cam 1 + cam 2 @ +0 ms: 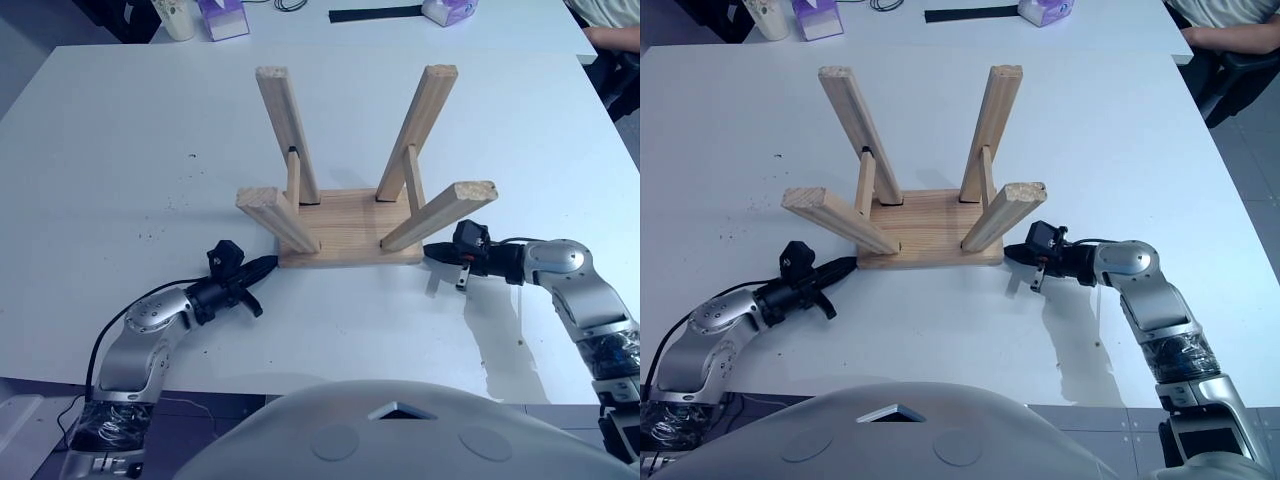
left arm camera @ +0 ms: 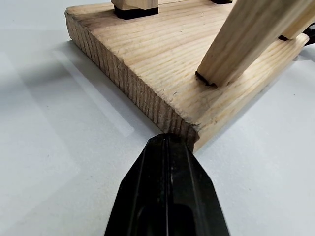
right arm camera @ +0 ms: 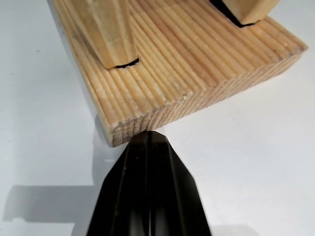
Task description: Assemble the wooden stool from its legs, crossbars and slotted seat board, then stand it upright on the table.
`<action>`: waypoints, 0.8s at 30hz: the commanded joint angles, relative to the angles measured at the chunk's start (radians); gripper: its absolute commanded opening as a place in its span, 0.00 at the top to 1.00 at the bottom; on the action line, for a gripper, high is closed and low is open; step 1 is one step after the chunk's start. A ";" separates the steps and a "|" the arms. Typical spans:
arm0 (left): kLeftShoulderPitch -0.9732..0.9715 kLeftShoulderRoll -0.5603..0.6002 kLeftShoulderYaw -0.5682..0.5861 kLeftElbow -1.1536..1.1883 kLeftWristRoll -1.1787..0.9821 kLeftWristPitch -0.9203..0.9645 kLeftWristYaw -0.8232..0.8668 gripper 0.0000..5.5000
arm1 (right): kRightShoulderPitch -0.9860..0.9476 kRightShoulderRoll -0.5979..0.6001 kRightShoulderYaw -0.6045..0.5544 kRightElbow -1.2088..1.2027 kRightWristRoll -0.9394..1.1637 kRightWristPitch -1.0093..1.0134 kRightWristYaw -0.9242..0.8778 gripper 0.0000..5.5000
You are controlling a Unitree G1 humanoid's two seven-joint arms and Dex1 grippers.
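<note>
L claw (image 1: 269, 263), R claw (image 1: 429, 251) pinched; tips at seat board (image 1: 345, 215) corners

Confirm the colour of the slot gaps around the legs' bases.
Black, around each leg in the pale-grained seat board; clearest in the right wrist view.

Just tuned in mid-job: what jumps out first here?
The wooden stool lies upside down on the white table, seat board flat, four legs splayed upward. The left claw and right claw, both shut, sit tip-first at the board's two near corners.
</note>
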 commanded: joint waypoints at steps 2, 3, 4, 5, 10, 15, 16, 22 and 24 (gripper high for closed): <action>0.062 0.030 0.012 -0.165 -0.126 0.056 -0.089 1.00 | 0.044 -0.026 -0.004 -0.160 0.111 0.055 0.092 1.00; 0.086 0.042 0.033 -0.210 -0.165 0.076 -0.099 1.00 | 0.058 -0.044 -0.025 -0.206 0.150 0.083 0.110 1.00; 0.114 0.059 0.060 -0.264 -0.209 0.101 -0.107 1.00 | 0.075 -0.067 -0.053 -0.254 0.187 0.110 0.128 1.00; 0.142 0.075 0.088 -0.312 -0.249 0.122 -0.113 1.00 | 0.091 -0.091 -0.078 -0.293 0.214 0.130 0.142 1.00; 0.204 0.116 0.206 -0.432 -0.404 0.196 -0.112 1.00 | 0.170 -0.171 -0.150 -0.430 0.285 0.179 0.172 1.00; 0.302 0.215 0.286 -0.509 -0.450 0.236 -0.184 1.00 | 0.230 -0.209 -0.251 -0.542 0.377 0.254 0.170 1.00; 0.308 0.229 0.309 -0.511 -0.464 0.243 -0.198 1.00 | 0.237 -0.212 -0.273 -0.554 0.394 0.268 0.171 1.00; 0.287 0.279 0.347 -0.498 -0.484 0.260 -0.248 1.00 | 0.186 -0.219 -0.311 -0.565 0.448 0.314 0.163 1.00; 0.272 0.288 0.347 -0.495 -0.488 0.264 -0.257 1.00 | 0.176 -0.223 -0.311 -0.563 0.445 0.318 0.172 1.00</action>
